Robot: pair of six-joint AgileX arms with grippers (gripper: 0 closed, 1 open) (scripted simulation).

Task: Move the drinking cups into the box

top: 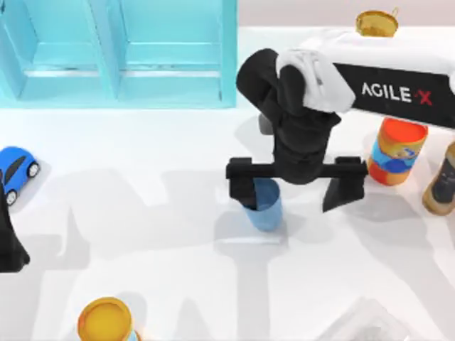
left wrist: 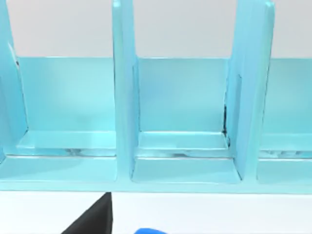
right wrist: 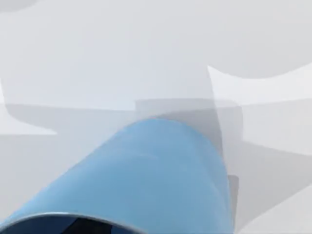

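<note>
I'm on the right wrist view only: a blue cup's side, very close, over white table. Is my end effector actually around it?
Observer: Not squarely. From the top view the right end effector is wide open. The blue cup stands at its finger on the top view's left, partly hidden by that finger, not midway.
Operator: Where is the box from there?
Observer: The light-blue box lies at the top view's upper left, split by upright dividers.
Operator: And the other cup?
Observer: The dark brown cup stands at the table's right edge, beside the orange-and-blue canister.
</note>
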